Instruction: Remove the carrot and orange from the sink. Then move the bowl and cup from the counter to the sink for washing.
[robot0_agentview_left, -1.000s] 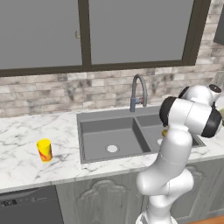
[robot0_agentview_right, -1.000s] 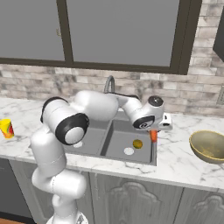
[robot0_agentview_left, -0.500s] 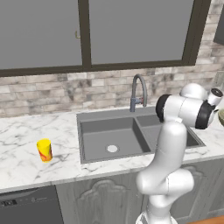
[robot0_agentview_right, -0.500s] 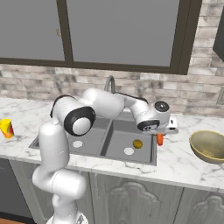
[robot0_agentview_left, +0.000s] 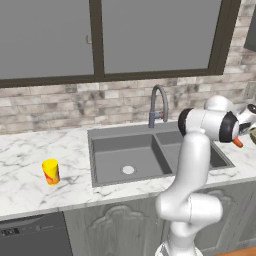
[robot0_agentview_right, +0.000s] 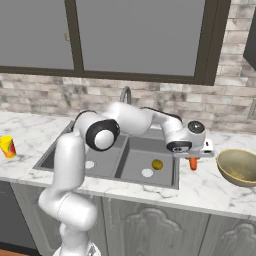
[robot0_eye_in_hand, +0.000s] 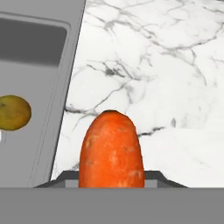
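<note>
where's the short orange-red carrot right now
In the right base view, the short orange-red carrot hangs from the gripper over white marble counter, between dark grey sink and tan bowl.

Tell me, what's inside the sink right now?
In the sink, the right basin holds the orange near a pale drain. The left basin looks bare in the left base view. The arm covers part of the right basin, so anything there is hidden.

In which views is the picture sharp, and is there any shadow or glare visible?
Right base view: sharp, evenly lit, soft shadow under the bowl. Hand view: the carrot looms large and slightly soft, marble counter without glare. Left base view: clear, no glare on the sink.
</note>
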